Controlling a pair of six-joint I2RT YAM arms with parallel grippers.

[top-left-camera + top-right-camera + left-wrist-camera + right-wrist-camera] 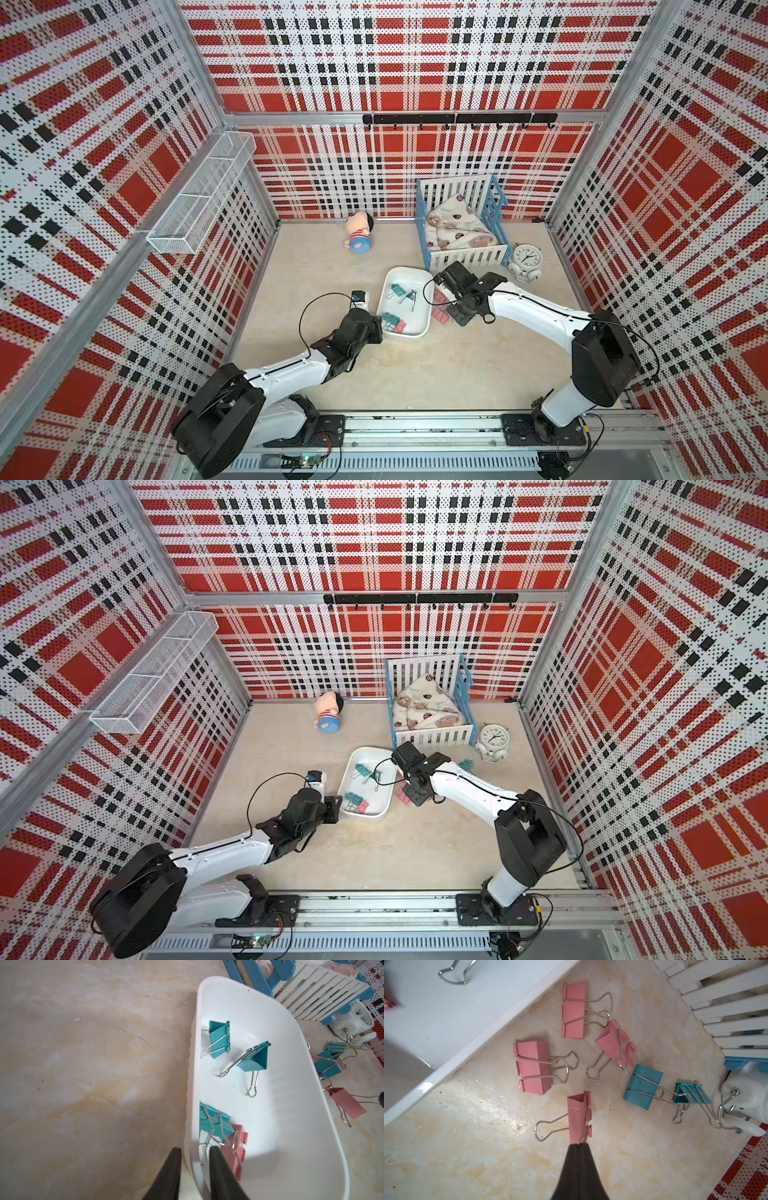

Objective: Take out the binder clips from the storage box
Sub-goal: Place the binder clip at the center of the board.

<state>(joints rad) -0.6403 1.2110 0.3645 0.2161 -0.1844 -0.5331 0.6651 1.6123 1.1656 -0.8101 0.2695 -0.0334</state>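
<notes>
In a top view the desk [415, 374] bears the storage box [409, 277] at frame centre. My left claw [195, 1150] straddles its wall, binder clips [218, 1039] inside; my right claw [580, 1145], closed, pinches a pink clip [577, 1118] outside it.

The storage box [291, 1105] is plain glossy white. The binder clips [218, 1039] in it are teal, save one pink clip [234, 1153]; all have silver wire handles. Outside it are four pink clips [532, 1067] and two teal clips [643, 1088]. The desk [467, 1157] is cream with yellowish marbling. The walls [395, 54] bear a red, black and white plaid. The crib [469, 257] has white slats and blue posts. The clock [527, 259] is white, the doll [359, 235] peach with black hair and a pink-and-blue striped body
</notes>
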